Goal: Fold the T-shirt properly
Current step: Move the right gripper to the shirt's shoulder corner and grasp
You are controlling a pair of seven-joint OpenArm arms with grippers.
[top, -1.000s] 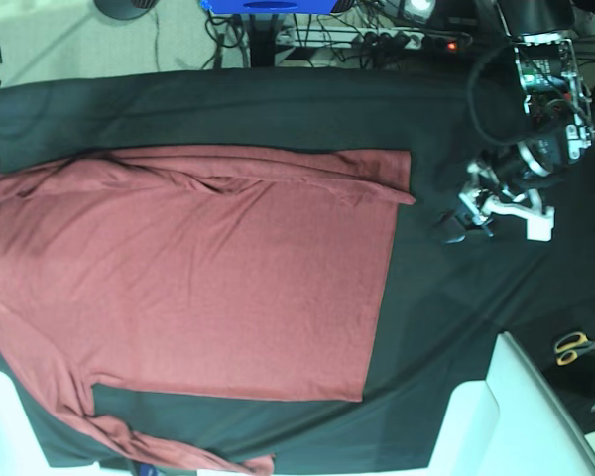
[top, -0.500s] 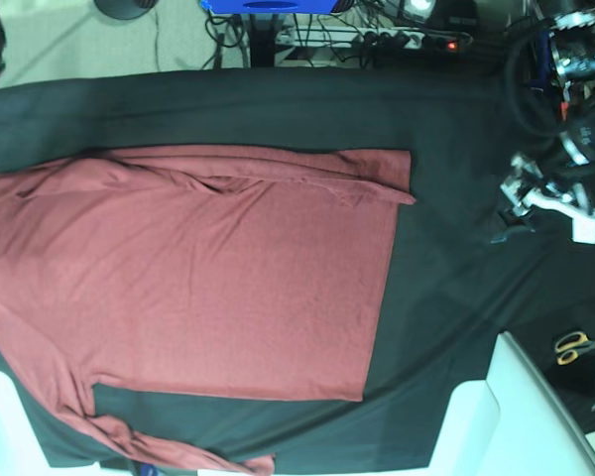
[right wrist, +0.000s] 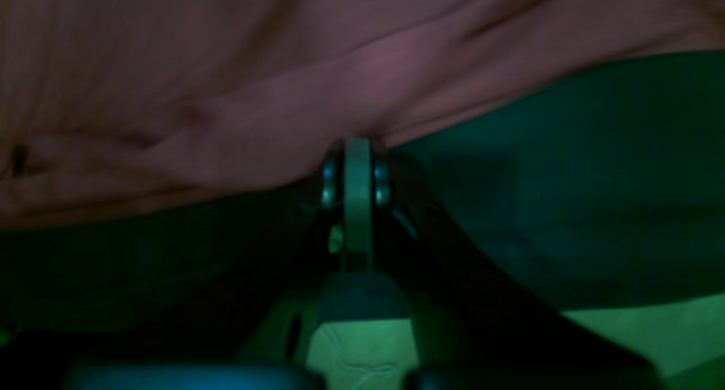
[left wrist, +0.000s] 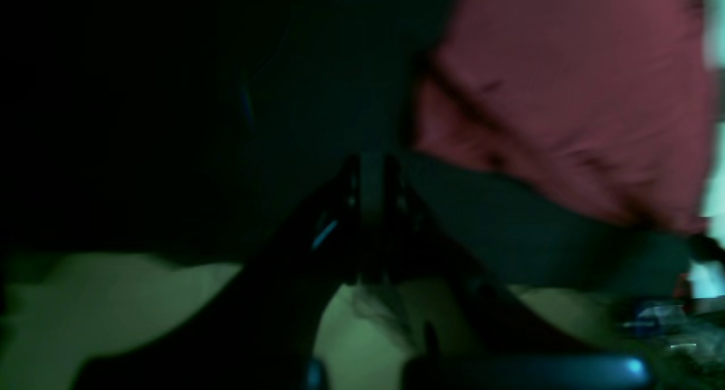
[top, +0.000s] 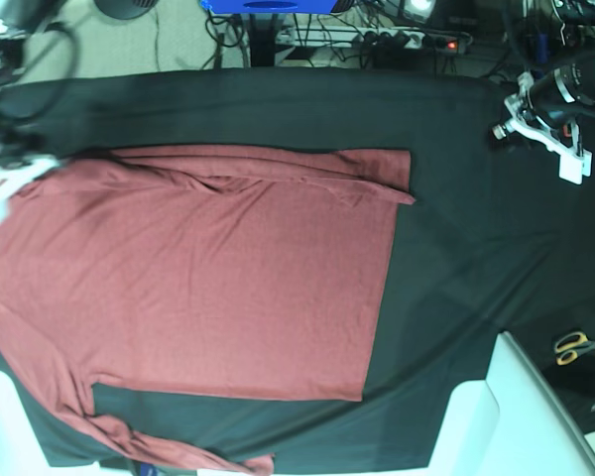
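The brick-red T-shirt [top: 198, 278] lies spread flat on the black table cloth [top: 446, 248], with one sleeve folded along its far edge and the other trailing at the near left. My left gripper [top: 499, 130] hangs at the far right, well away from the shirt. In the left wrist view it [left wrist: 371, 166] is shut over bare black cloth, the T-shirt [left wrist: 566, 95] beyond it. My right gripper [top: 2, 188] is at the shirt's left edge. It [right wrist: 358, 149] is shut, tips right at the T-shirt's [right wrist: 226, 95] edge, no fabric visibly between them.
Scissors [top: 578, 345] lie at the right edge of the cloth. A white surface [top: 516, 416] borders the near right corner. A power strip and cables [top: 397, 40] run behind the table, next to a blue object [top: 268, 6].
My left arm has moved right and toward the back, away from the shirt, and its jaws have closed. My right arm has come into view at the left edge. The shirt lies unchanged.
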